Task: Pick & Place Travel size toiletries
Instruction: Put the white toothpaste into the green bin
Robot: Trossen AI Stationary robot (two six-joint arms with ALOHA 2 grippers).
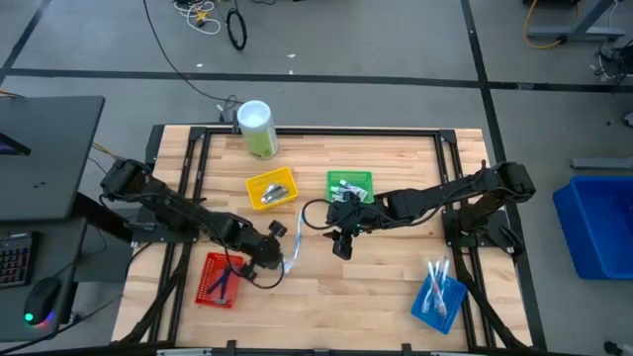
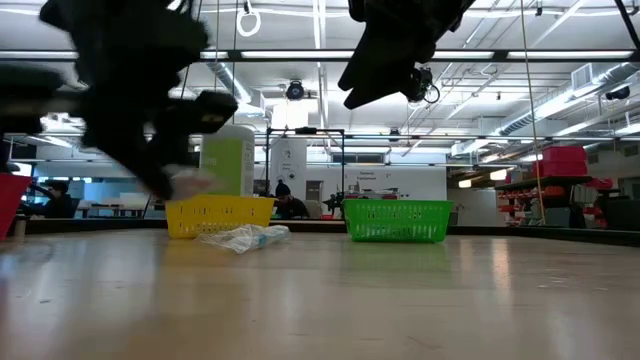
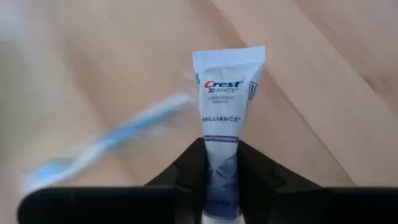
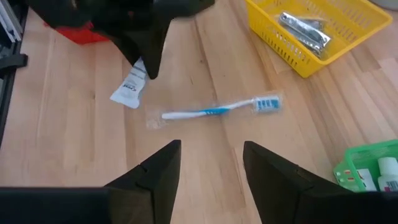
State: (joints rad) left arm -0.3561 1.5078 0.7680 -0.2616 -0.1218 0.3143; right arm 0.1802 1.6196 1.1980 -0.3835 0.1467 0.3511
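My left gripper point(image 1: 269, 243) is shut on a small white Crest toothpaste tube point(image 3: 227, 93), above the table and right of the red basket point(image 1: 218, 279). The tube also shows in the right wrist view point(image 4: 129, 87). A blue and white toothbrush in a clear wrapper point(image 4: 214, 111) lies flat on the wood between the two grippers, and shows in the high view point(image 1: 294, 242). My right gripper point(image 4: 211, 168) is open and empty. It hovers above the table just right of the toothbrush point(image 2: 245, 238) and in front of the green basket point(image 1: 350, 185). My left gripper pinches the tube's dark blue cap end point(image 3: 221, 177) between its two fingers. The tube sticks straight out past the fingertips, with its flat crimped end point(image 3: 229, 57) free. The tube looks lifted clear of the table.
A yellow basket point(image 1: 271, 190) holds silver packets. The green basket holds small tubes, a blue basket point(image 1: 438, 297) at the near right holds toothbrushes, and the red basket holds dark sticks. A white-lidded green canister point(image 1: 257, 129) stands at the far edge. Bare wood lies at the near middle.
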